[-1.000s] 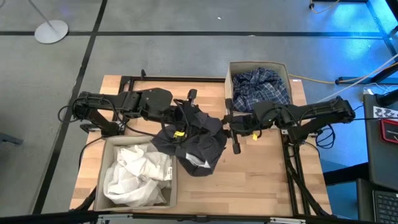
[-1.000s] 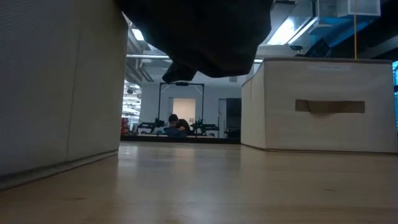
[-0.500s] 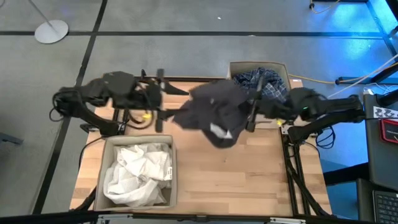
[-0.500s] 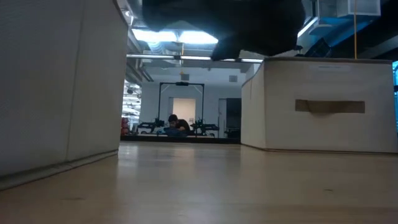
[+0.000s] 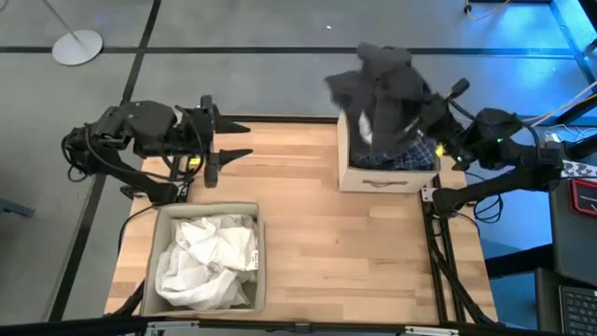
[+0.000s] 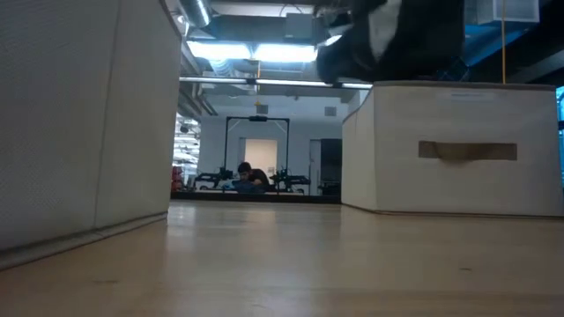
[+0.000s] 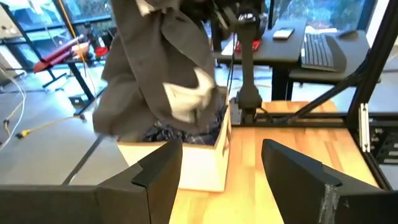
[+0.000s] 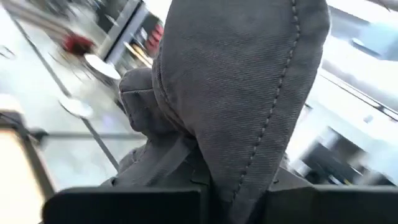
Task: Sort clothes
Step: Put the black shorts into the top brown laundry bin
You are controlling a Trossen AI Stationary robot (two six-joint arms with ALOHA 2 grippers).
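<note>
A dark grey garment (image 5: 381, 86) hangs bunched from my right gripper (image 5: 431, 114), which is shut on it above the far-right beige bin (image 5: 384, 179). That bin holds the blue-white plaid shirt (image 5: 415, 154). In the low view the garment (image 6: 397, 35) hangs just above the bin's rim (image 6: 458, 88). My left gripper (image 5: 219, 140) stands open over the table's far left, apart from the garment; its wrist view shows its fingers (image 7: 158, 171) spread, with nothing between them. White clothes (image 5: 207, 259) lie in the near-left bin (image 5: 173, 219). My right gripper has the dark grey garment by a bunched fold with a stitched seam (image 8: 249, 149), which drapes over the fingers and hides the contact. It comes from the table's right, about level. The garment is lifted clear and hangs slack over the bin.
Bare wooden tabletop (image 5: 354, 243) lies between the two bins. Desks, a keyboard and a dark stand (image 7: 249, 93) are beyond the table's right side. A person sits far back in the room (image 6: 247, 176).
My left gripper has let go of the dark grey garment and drawn back toward the table's left edge. My right gripper has risen and swung toward the far right, turning its wrist, and has carried the garment from over the table's middle to above the bin with the plaid shirt.
</note>
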